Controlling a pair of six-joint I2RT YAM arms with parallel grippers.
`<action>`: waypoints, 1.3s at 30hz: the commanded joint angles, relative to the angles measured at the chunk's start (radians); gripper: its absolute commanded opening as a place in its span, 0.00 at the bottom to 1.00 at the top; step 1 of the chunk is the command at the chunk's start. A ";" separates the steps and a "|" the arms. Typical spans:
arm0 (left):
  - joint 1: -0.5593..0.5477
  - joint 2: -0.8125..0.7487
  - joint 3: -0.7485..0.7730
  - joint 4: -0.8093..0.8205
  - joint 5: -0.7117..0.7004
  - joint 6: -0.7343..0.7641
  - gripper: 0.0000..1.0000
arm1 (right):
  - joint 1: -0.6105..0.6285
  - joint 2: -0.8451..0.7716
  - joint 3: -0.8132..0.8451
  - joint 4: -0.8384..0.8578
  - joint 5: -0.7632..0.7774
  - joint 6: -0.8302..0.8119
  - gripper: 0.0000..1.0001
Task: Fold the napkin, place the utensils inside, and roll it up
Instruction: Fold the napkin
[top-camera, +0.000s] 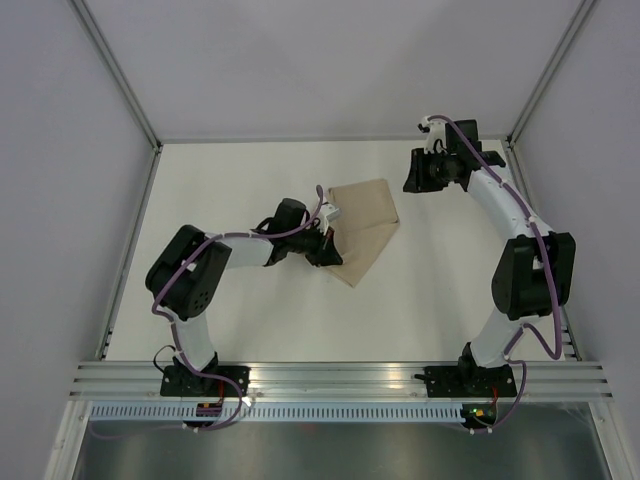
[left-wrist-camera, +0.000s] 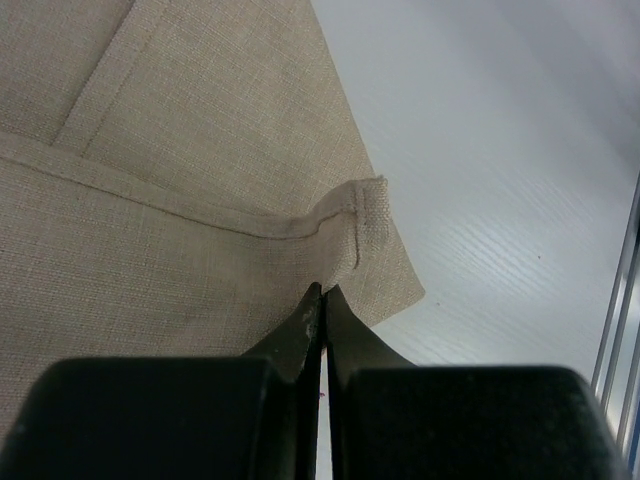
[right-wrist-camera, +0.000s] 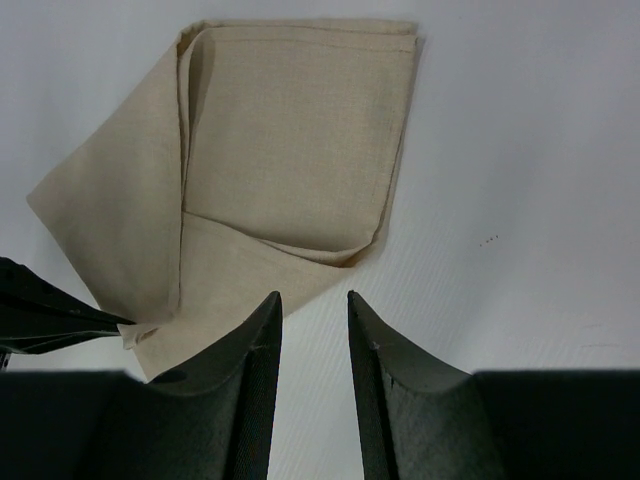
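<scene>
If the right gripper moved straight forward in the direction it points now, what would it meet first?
Most likely the napkin, whose folded edge lies just ahead of the open right gripper. If the gripper tilts down steeply, bare table could come first; depth is unclear.

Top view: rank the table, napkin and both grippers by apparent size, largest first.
1. table, clearly the largest.
2. napkin.
3. right gripper and left gripper: both look smaller than the napkin, but too alike to rank, and the left one is partly hidden by its arm.
</scene>
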 joint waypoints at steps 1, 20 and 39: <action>-0.026 -0.056 -0.015 0.004 -0.044 0.090 0.02 | 0.011 0.009 0.018 -0.007 0.027 -0.006 0.39; -0.098 -0.105 -0.038 -0.025 -0.084 0.123 0.31 | 0.040 0.023 0.021 -0.008 0.047 -0.011 0.39; -0.155 -0.085 -0.032 -0.014 -0.107 0.083 0.34 | 0.066 0.042 0.024 -0.018 0.061 -0.012 0.39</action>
